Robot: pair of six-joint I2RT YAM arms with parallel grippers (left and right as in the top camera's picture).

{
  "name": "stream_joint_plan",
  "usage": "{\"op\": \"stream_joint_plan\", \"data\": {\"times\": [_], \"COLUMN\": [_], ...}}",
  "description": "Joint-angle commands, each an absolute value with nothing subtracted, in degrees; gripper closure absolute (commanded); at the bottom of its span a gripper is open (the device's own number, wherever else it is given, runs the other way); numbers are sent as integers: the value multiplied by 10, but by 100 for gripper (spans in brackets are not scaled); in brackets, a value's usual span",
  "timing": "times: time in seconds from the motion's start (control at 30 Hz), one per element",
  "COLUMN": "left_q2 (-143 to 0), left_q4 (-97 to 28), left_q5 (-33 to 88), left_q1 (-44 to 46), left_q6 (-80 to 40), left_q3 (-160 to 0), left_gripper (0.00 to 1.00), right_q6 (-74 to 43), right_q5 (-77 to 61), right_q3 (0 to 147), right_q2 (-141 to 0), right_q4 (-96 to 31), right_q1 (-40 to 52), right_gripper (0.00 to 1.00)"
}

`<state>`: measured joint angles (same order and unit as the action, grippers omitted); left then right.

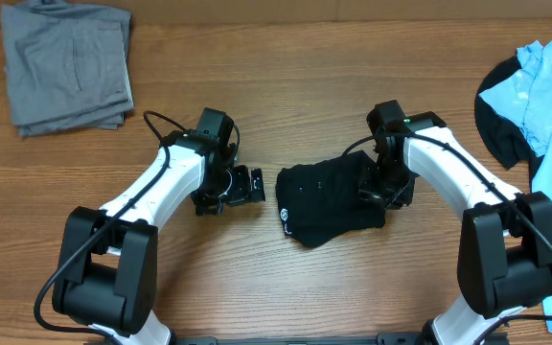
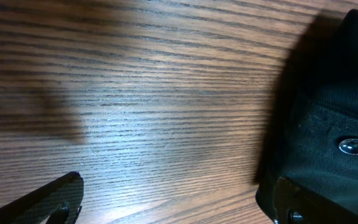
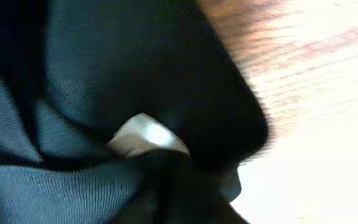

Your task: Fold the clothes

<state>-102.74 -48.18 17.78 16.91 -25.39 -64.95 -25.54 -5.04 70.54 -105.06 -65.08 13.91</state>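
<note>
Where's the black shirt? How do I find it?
Look at the middle of the wooden table, between the white left arm and right arm. The black shirt lies there in a crumpled bundle. It is the black one in the middle; the grey trousers and light blue T-shirt lie at the edges.

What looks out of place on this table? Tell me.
The black shirt in the middle is a lumpy, crumpled bundle, not a flat fold. The light blue T-shirt at the right edge lies rumpled and unfolded. The grey trousers, top left, are neatly folded.
</note>
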Motion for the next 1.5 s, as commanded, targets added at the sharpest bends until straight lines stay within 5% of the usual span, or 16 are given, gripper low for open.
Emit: {"op": "stream_joint_plan", "data": {"times": [0.0, 0.2, 0.33, 0.47, 0.67, 0.9, 1.13, 1.47], "left_q2": [-1019, -1019, -1019, -1019, -1019, -1019, -1019, -1019], "left_q4": [-482, -481, -482, -482, -483, -482, -478, -482], "left_q5": [174, 174, 174, 174, 174, 174, 174, 175], "left_q1": [173, 173, 173, 173, 173, 173, 173, 173], "left_q6": [-253, -253, -253, -253, -253, -253, -253, -253], "left_q3": [-645, -645, -645, -645, -645, -645, -645, -645], "left_gripper": [0, 0, 0, 0, 0, 0, 0, 0], "right_q6": [-269, -308, -316, -334, -397, -368, -186, -113], "right_q5": [-16, 47, 54, 72, 146, 96, -141, -296], "right_q3": [700, 703, 703, 703, 737, 808, 799, 717], "right_q2": [-1042, -1042, -1042, -1042, -1021, -937, -929, -1007], "right_q4": [-670, -744, -773, -803, -847, -821, -685, -600], "right_q1": [137, 137, 137, 137, 137, 138, 138, 137], "right_gripper": [96, 93, 58, 41, 51, 76, 76, 82]}}
